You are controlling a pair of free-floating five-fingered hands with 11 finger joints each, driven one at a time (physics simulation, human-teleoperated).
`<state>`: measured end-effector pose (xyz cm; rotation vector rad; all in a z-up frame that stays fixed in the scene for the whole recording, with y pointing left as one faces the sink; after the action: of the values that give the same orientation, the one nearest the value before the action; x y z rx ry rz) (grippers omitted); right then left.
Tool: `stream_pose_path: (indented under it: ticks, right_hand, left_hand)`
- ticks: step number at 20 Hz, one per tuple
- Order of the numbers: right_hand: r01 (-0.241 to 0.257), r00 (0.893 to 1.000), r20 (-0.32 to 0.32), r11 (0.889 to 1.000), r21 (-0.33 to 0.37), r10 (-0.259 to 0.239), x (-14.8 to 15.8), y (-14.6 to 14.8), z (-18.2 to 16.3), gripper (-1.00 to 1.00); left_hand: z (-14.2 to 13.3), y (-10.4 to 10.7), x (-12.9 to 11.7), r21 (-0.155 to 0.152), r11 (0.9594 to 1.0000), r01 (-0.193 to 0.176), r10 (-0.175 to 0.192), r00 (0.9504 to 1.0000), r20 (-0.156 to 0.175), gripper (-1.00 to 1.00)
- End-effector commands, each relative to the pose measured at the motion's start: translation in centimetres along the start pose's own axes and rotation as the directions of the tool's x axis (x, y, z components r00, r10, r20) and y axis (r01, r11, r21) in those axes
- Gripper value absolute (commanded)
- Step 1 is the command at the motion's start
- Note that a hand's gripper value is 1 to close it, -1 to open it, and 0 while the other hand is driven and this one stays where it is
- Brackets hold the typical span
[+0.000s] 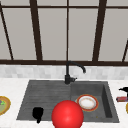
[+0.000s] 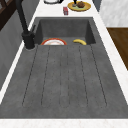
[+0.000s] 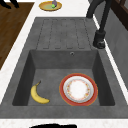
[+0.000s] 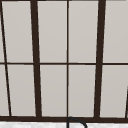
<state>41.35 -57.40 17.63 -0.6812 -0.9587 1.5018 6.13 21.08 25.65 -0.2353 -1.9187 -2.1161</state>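
The left hand hangs in front of the counter, grip unclear. At its 3 o'clock are a red ball in front of the sink and a plate in it.

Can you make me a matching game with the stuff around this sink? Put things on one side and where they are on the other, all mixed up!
Things:
1. banana
2. red-rimmed plate
3. faucet
4. left hand

Places:
A. behind the sink, under the window
B. in the basin, beside the banana
C. in front of the counter
D. in the basin, near the counter-side wall

Pairs: 1-D, 2-B, 3-A, 4-C
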Motion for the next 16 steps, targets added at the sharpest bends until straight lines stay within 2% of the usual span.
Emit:
stream_pose_path:
  ticks: [1, 6, 14, 16]
  right_hand:
    - [0.014, 1.000, -0.005, 0.998, 0.059, -0.014, -2.8, 0.6, 1.0, -1.00]
    - [0.016, 1.000, 0.000, 0.996, 0.083, -0.016, -6.7, 1.3, 2.0, -1.00]
    - [0.017, 1.000, 0.001, 0.997, 0.075, -0.017, -12.9, 2.5, 4.2, -1.00]
    - [0.027, 0.999, 0.026, 0.997, 0.075, -0.029, -14.0, 3.0, 4.2, -1.00]
  left_hand:
    - [0.0, 0.0, 0.0, 0.000, 1.0000, 0.000, 0.000, 1.0000, 0.000, 0.00]
    - [0.0, 0.0, 0.0, 0.000, 1.0000, 0.000, 0.000, 1.0000, 0.000, 0.00]
    - [0.0, 0.0, 0.0, 0.000, 1.0000, 0.000, 0.000, 1.0000, 0.000, 0.00]
    - [0.0, 0.0, 0.0, 0.000, 1.0000, 0.000, 0.000, 1.0000, 0.000, 0.00]
